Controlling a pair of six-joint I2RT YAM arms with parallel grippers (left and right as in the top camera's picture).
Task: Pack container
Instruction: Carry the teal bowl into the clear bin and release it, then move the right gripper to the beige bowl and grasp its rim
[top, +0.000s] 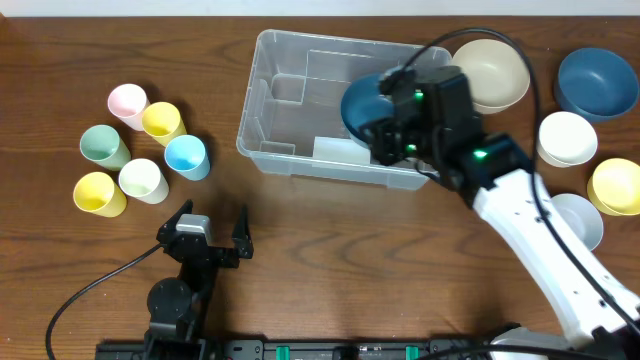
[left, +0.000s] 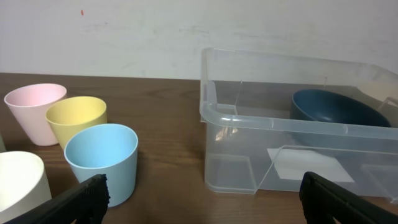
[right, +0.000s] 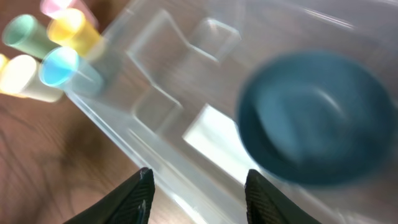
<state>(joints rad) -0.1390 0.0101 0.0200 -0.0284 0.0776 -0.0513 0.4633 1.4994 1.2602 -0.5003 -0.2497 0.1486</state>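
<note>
brown wood worktop (top: 330, 230). clear container (top: 250, 120) sits upright at the far centre of it, pale label on its floor. my right arm (top: 540, 240) reaches in over the container's right end. dark blue bowl (top: 360, 105) is inside the container at that end, blurred in my right wrist view. loose bowls stand right of the container, cream bowl (top: 490, 72) closest. six cups cluster well left of it, blue cup (top: 186, 156) nearest. right pincer (right: 200, 186) released above the container, nothing between its fingers. left pincer (top: 212, 228) spread wide, empty, low by the near edge.
</note>
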